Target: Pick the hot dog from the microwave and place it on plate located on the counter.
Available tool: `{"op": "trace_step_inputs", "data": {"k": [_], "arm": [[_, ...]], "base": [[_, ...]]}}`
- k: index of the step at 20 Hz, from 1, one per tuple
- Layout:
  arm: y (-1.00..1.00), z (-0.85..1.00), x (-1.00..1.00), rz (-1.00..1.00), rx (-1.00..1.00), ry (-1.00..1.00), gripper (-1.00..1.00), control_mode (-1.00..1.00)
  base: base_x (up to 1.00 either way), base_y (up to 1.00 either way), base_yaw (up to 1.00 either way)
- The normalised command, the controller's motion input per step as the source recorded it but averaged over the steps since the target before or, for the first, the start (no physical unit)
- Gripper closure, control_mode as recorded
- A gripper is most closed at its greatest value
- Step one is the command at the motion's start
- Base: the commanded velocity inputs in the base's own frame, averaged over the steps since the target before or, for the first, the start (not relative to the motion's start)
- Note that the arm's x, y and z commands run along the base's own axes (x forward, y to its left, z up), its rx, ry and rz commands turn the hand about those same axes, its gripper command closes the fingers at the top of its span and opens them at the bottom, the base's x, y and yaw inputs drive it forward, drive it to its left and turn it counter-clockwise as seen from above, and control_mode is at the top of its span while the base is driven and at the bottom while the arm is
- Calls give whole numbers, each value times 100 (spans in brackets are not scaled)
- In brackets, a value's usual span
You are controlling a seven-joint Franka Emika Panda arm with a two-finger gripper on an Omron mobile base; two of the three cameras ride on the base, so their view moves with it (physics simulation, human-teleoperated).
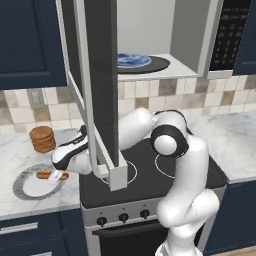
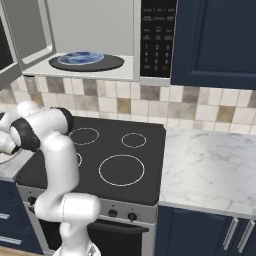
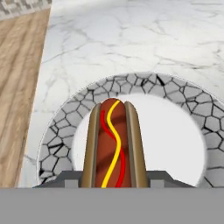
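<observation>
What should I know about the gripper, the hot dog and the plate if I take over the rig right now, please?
Gripper: low over the plate on the counter left of the stove; the hot dog sits between its fingers, but whether they are closed on it cannot be told.
Hot dog: out of the microwave, over the plate's white centre. Whether it already rests on the plate is unclear.
Done: pick-up and carry.
Left: confirm it is set down, open the fingers, lift away.
Microwave door hangs open; a blue plate sits inside.
</observation>
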Motion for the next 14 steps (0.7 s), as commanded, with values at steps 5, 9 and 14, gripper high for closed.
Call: {"op": "trace_step_inputs", "data": {"k": [5,9,14], "arm": [[46,-38,20,0,0,0,100,-100],[42,-10,14,0,0,0,100,-100],[7,0,3,0,0,1,-100,-100]], "base": [[0,0,0],[0,0,0],[0,0,0]]}}
